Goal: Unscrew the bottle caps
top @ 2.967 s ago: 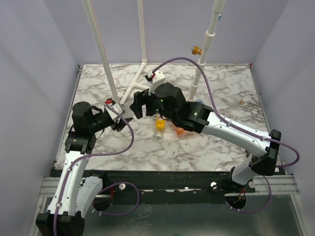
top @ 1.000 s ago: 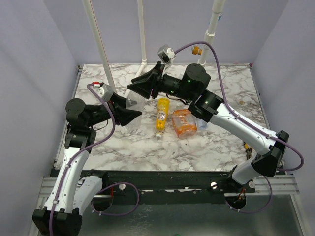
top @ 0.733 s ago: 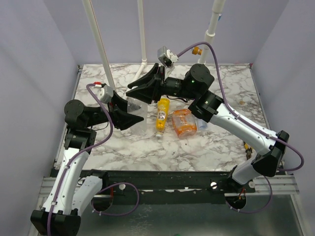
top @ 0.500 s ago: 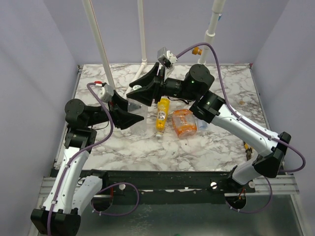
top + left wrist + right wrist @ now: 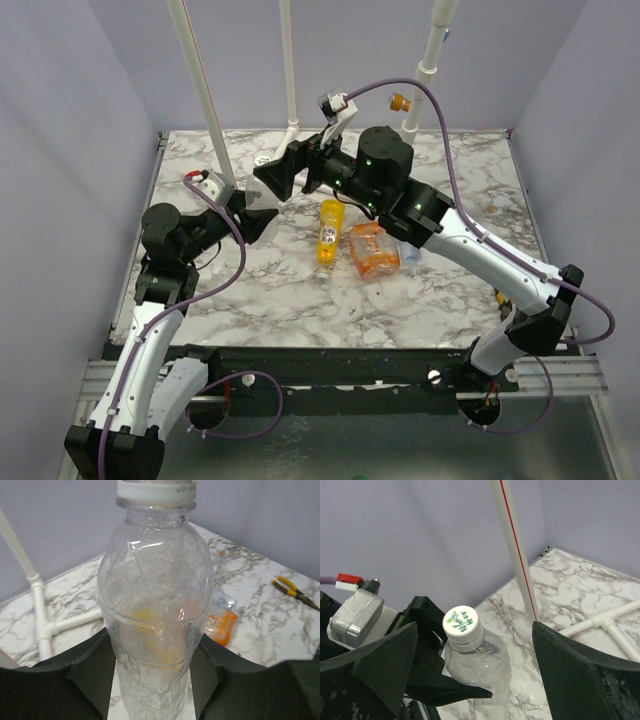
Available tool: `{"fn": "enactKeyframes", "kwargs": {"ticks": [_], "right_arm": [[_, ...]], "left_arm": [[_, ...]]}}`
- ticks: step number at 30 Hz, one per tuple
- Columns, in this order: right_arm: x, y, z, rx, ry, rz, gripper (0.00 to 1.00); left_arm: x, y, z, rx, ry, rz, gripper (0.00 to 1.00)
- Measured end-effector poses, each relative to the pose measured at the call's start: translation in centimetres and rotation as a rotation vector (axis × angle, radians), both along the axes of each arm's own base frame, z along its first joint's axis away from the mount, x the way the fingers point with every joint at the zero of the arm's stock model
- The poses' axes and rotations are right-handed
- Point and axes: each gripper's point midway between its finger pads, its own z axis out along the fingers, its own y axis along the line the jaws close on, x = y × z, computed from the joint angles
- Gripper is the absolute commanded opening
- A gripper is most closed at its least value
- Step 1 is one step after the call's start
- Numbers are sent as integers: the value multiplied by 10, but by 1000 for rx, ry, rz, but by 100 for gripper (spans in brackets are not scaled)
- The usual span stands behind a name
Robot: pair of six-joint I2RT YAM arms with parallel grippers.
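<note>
My left gripper (image 5: 255, 215) is shut on the small clear bottle (image 5: 263, 203) and holds it upright above the table's left part. In the left wrist view the bottle (image 5: 155, 605) fills the middle between my fingers (image 5: 92, 667), its white cap (image 5: 156, 489) on top. My right gripper (image 5: 272, 178) is wide open, jaws either side of the cap (image 5: 462, 622) and apart from it. The slender yellow-orange bottle (image 5: 327, 232) and the squat orange bottle (image 5: 373, 250) lie mid-table. A clear bottle (image 5: 410, 256) lies half hidden under my right arm.
The white pipe frame (image 5: 275, 170) stands at the back, with tall poles (image 5: 200, 90) and a yellow-orange knob (image 5: 400, 101). One pole (image 5: 517, 555) rises just behind the held bottle. Yellow-handled pliers (image 5: 295, 591) lie on the marble to the right.
My left gripper has raised the clear bottle and moved it back. My right gripper, over the lying bottles three seconds ago, has risen and now stands open at the cap.
</note>
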Motion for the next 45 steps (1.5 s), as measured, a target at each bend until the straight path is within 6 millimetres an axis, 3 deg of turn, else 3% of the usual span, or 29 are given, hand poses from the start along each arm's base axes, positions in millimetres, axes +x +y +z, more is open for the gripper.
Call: {"fn": "enactKeyframes", "kwargs": {"ticks": [5, 8, 18, 26, 36, 45], "right_arm": [[11, 19, 13, 11, -1, -38, 94], [19, 26, 9, -3, 9, -57, 88], [28, 33, -9, -43, 36, -78, 35], [24, 35, -10, -48, 31, -70, 10], [7, 35, -10, -60, -25, 56, 1], [-49, 22, 17, -5, -140, 390, 1]], "left_arm": [[12, 9, -3, 24, -19, 78, 11], [14, 10, -3, 27, -23, 96, 11], [14, 9, -5, 28, -14, 102, 11], [14, 7, -9, 31, 3, 97, 11], [-4, -8, -11, -10, 70, -17, 10], [-56, -33, 16, -68, 118, -315, 6]]}}
